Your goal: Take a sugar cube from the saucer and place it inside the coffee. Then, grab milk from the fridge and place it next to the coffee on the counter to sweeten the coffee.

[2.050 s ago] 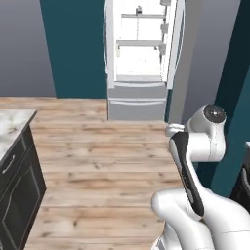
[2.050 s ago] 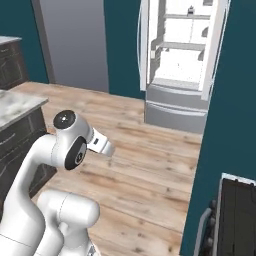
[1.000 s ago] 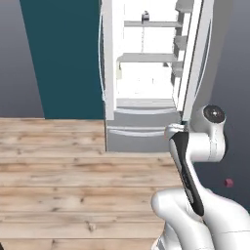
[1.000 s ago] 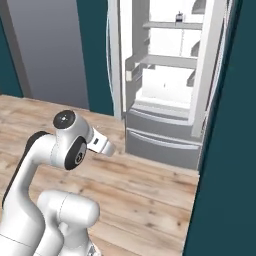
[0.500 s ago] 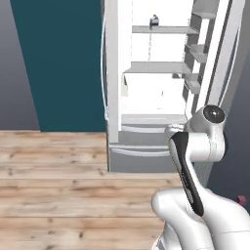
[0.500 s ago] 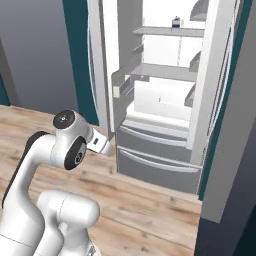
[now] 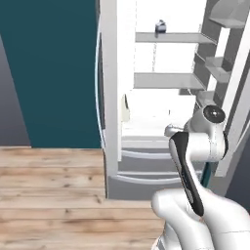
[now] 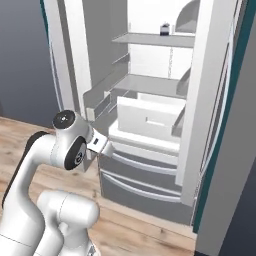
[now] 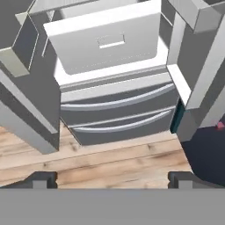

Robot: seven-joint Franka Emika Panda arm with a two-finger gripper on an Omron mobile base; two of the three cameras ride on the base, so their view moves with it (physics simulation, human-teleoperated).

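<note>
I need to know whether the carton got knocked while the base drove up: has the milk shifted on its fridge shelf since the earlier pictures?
No. The milk still stands on the same upper shelf of the fridge; only the camera moved closer.

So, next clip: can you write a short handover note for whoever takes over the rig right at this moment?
Gripper: open and empty, pointing at the fridge's lower drawers.
Fridge: doors open, base still driving up to it.
Milk: small carton on the top shelf, well above the arm.
Done: cannot tell about the sugar step; coffee and counter are out of sight.
Left: reach up, grasp the milk, carry it to the counter beside the coffee.
</note>
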